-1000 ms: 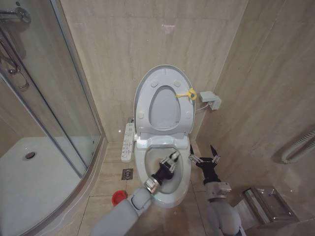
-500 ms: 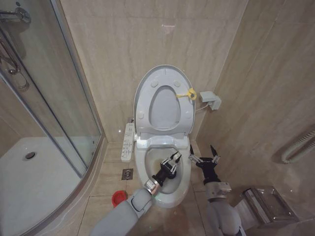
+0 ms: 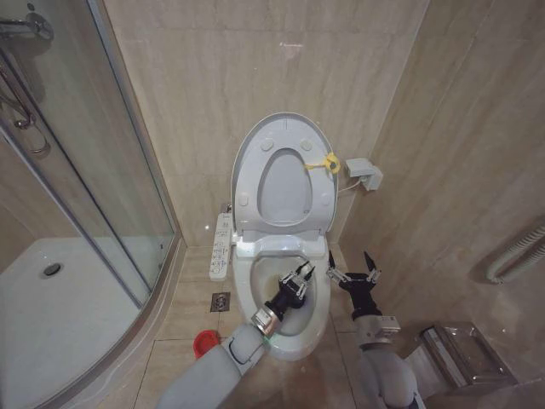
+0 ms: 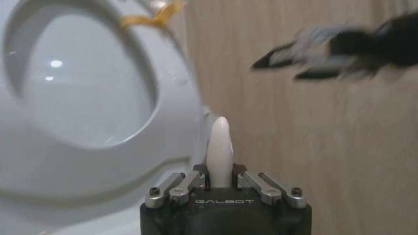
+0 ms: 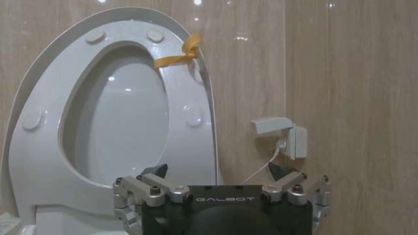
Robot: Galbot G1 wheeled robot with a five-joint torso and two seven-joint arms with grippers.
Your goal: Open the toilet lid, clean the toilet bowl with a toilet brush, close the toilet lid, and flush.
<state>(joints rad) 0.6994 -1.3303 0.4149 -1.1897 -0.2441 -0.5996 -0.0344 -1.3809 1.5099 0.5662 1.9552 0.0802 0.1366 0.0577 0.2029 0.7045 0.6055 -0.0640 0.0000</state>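
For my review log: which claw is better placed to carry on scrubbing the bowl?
Left. The left claw is over the toilet bowl, shut on the toilet brush. The right claw hangs open beside the rim, holding nothing.

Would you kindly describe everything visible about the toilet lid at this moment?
The toilet lid is a glossy white oval plastic flap, raised upright against the beige tiled wall. The ring-shaped seat lies folded up against its front, a yellow tag tied at the right rim. Neither gripper touches it.
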